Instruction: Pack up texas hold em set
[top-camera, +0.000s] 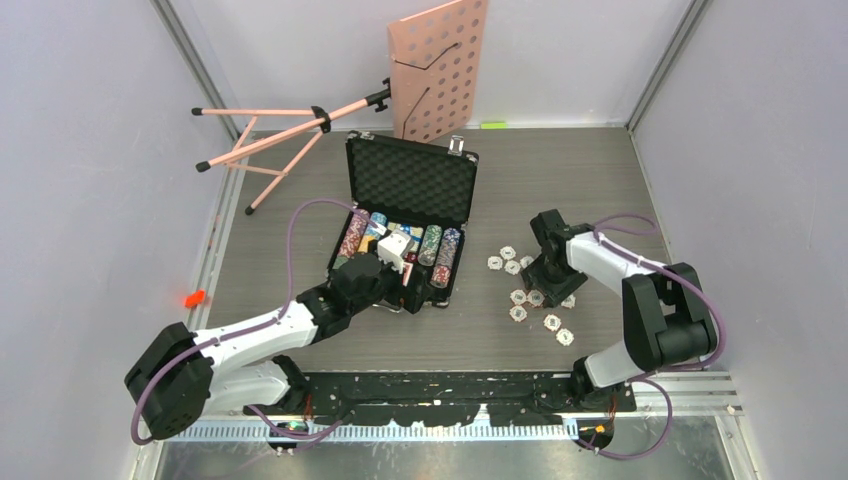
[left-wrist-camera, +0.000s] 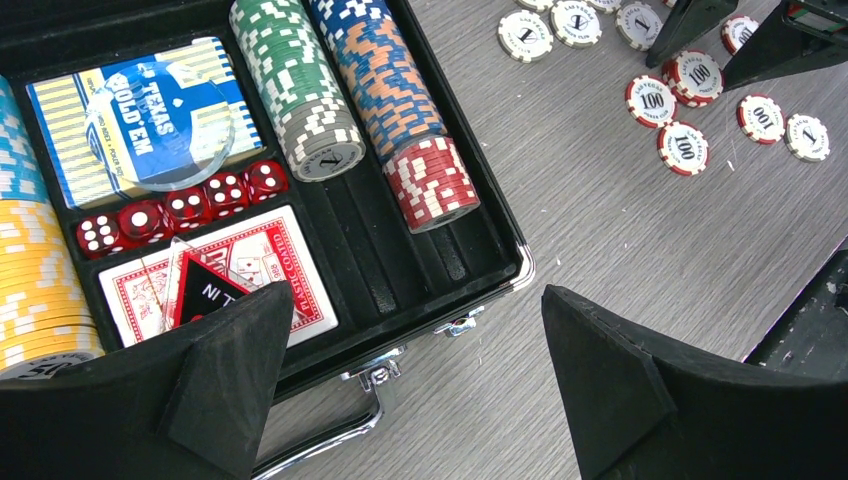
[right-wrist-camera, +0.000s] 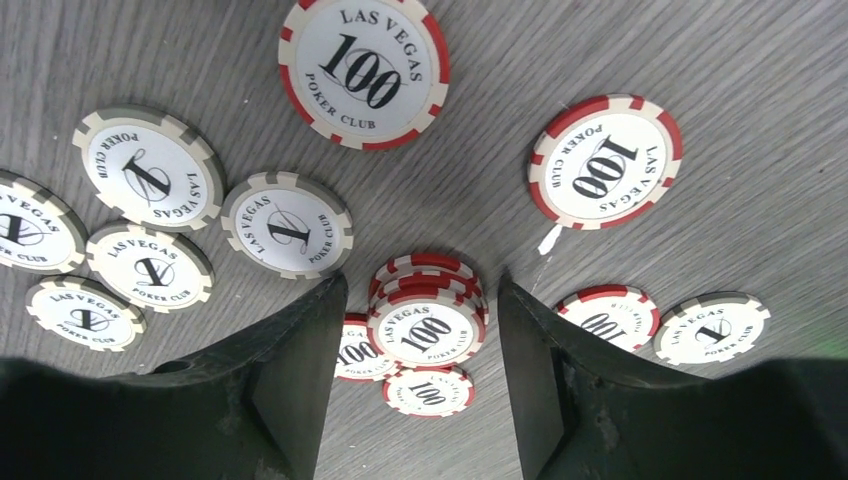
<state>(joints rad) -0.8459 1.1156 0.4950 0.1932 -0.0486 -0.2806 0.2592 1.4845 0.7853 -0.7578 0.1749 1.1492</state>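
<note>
The black case (top-camera: 412, 178) lies open mid-table with its lid up. In the left wrist view its tray (left-wrist-camera: 505, 262) holds rows of green (left-wrist-camera: 295, 80) and blue, orange and red chips (left-wrist-camera: 395, 100), a blue card deck (left-wrist-camera: 140, 120), a red deck (left-wrist-camera: 255, 262) and red dice (left-wrist-camera: 180, 208). My left gripper (left-wrist-camera: 415, 330) is open and empty over the case's front edge and handle (left-wrist-camera: 330, 440); it also shows from above (top-camera: 400, 285). My right gripper (right-wrist-camera: 420, 295) is open, its fingers either side of a small stack of red 100 chips (right-wrist-camera: 425, 325), not touching it. Loose chips (top-camera: 530, 295) lie under it.
Several white 1 chips (right-wrist-camera: 150, 175) and red 100 chips (right-wrist-camera: 365, 65) are scattered on the grey table right of the case. A pink perforated music stand (top-camera: 440, 70) and its tripod legs (top-camera: 270, 140) lie at the back. Walls close in the left, back and right sides.
</note>
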